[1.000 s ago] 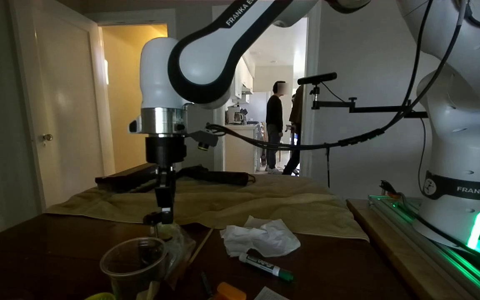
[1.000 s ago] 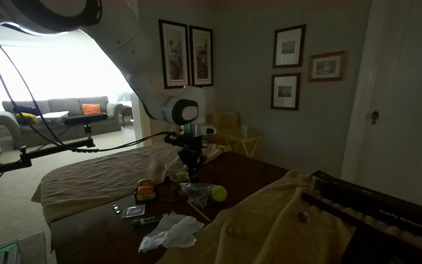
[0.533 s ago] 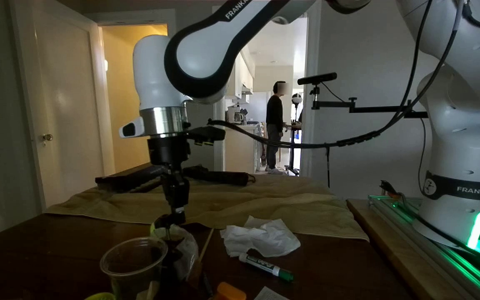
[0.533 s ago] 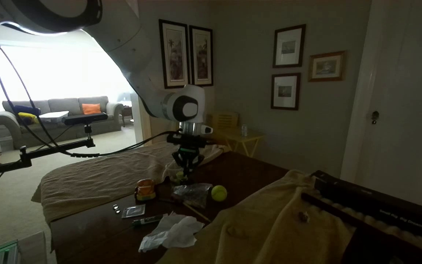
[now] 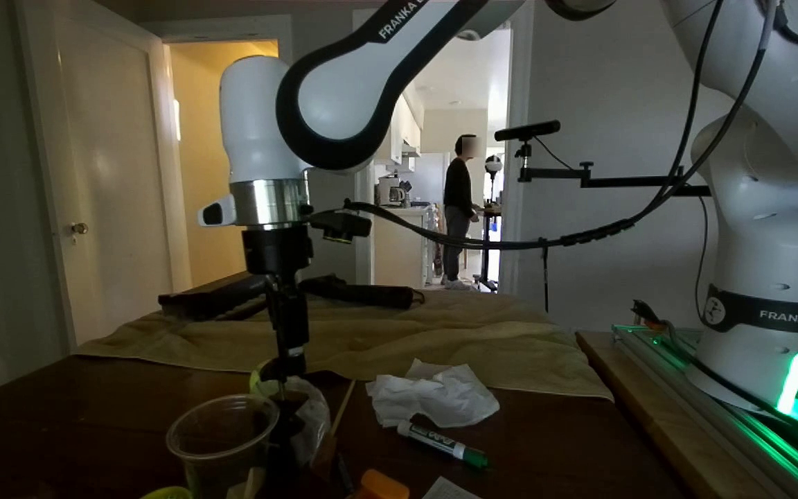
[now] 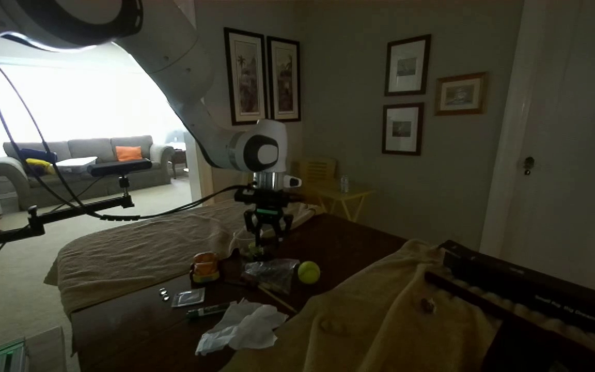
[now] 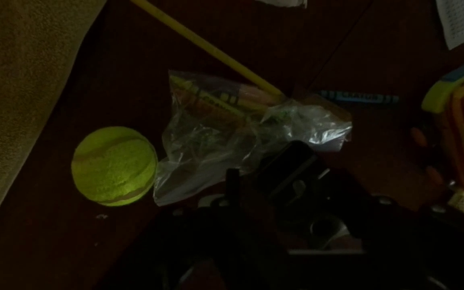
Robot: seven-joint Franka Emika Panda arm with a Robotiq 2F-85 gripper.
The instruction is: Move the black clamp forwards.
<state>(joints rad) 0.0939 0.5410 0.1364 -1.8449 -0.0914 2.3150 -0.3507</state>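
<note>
1. The tool (image 6: 269, 241) stands spread, the black clamp (image 5: 273, 371) at its tips: presumably a release.
2. Let the clamp settle before leaving.
3. Rise straight up, clear of the plastic bag (image 7: 216, 139) near the tool.

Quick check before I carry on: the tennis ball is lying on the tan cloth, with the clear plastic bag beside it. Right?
Not quite: the tennis ball lies on the dark tabletop, off the tan cloth, as the wrist view shows. The clear plastic bag is beside it, as you said.
</note>
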